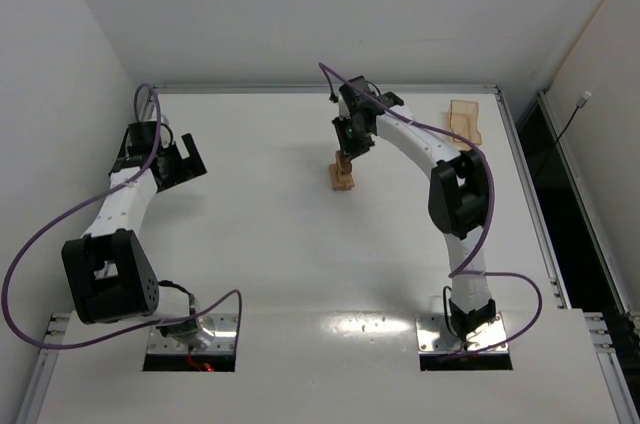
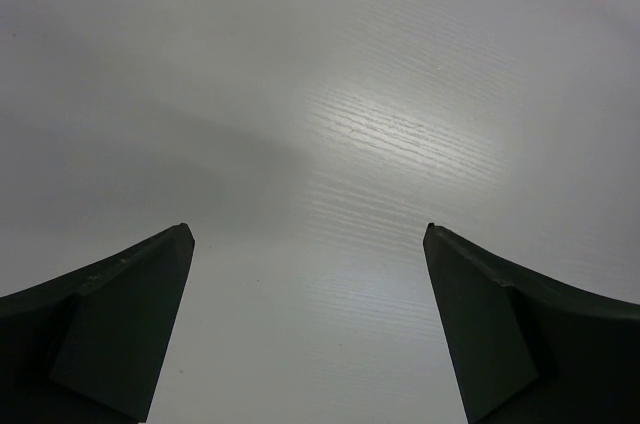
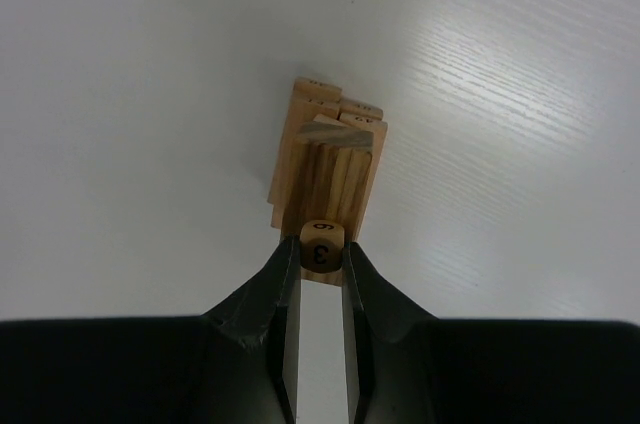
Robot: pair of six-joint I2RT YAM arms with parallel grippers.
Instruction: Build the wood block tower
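The tower [image 1: 343, 175] is a small stack of light-tan wooden blocks standing mid-table; it also shows from above in the right wrist view [image 3: 328, 156]. My right gripper [image 1: 347, 149] hangs right over it and is shut on an oblong wooden block, its end marked with the numbers 3 and 6, held at the top of the stack. I cannot tell whether this block touches the one below. My left gripper [image 1: 190, 161] is open and empty over bare table at the left, its two fingertips [image 2: 172, 246] wide apart.
A translucent orange-tan plastic tray [image 1: 465, 120] lies at the back right of the white table [image 1: 260, 244]. A raised rail runs along the table's far and right edges. The right arm arches over the table's right half.
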